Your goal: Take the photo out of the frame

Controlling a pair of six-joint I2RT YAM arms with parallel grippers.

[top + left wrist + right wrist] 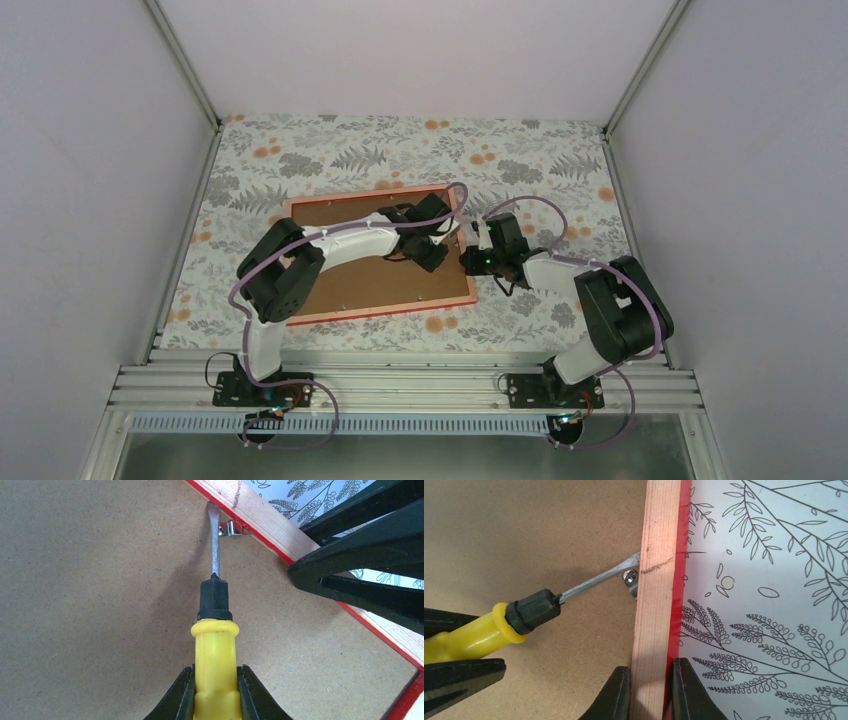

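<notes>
Frame (400, 285) lying face-down (photo not out): left gripper (215, 680) is clamping a screwdriver (214, 645) at the retaining clip (630, 579), right gripper (650, 680) is pinching the rail (656, 555).

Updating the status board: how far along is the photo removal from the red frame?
Done: the thin red-rimmed frame lies face down, brown backing board up. In hand: right gripper clamps the frame's wooden rail; left gripper holds a yellow-handled flathead screwdriver, blade at a small metal tab beside that rail. Left: free the tab, lift out the seated board, take out the photo, not yet visible.
</notes>
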